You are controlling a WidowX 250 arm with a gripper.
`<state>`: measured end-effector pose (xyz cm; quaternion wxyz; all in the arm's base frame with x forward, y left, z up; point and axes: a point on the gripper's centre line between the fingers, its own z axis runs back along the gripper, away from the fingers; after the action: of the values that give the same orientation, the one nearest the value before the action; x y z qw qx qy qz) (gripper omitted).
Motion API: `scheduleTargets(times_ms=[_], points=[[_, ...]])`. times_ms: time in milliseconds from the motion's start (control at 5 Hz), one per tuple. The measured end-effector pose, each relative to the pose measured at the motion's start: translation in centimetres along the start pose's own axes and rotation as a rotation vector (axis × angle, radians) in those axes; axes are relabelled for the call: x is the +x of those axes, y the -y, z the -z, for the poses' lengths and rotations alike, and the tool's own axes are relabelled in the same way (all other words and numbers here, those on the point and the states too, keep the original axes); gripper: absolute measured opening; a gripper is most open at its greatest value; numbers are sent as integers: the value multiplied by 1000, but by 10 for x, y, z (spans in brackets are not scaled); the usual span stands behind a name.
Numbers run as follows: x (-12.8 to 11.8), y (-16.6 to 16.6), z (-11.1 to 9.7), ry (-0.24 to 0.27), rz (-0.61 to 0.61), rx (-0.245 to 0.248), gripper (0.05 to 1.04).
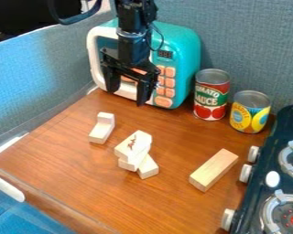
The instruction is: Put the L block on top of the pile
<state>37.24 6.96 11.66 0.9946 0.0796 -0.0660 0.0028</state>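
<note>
Across the tabletop, at the far left corner of the wooden table [69,183], a teal toy microwave [188,55] is placed. The right edge is lined by a toy stove [283,123]. The gripper [129,93] is held in front of the microwave, its fingers spread wide. Near the back edge, a tomato can [211,96] and a shorter yellow can [250,113] are stood side by side. Around the middle, a pile [133,144] of blocks is stacked askew; toward the stove, a long block [213,169] is laid flat. Left of the pile, apart from it, the L block [102,129] is seen, its raised end toward the back.
</note>
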Motion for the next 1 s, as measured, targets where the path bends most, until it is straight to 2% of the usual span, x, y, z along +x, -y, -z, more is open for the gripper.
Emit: scheduleTargets(times_ms=[200, 400, 600, 1000], points=[[-4, 4, 14, -45, -5, -18, 1000], [-15, 3, 40, -140, -107, -110, 1000], [-30, -19, 63, -207, -233, -172, 1000], [-33, -22, 64, -221, -276, -196, 1000]])
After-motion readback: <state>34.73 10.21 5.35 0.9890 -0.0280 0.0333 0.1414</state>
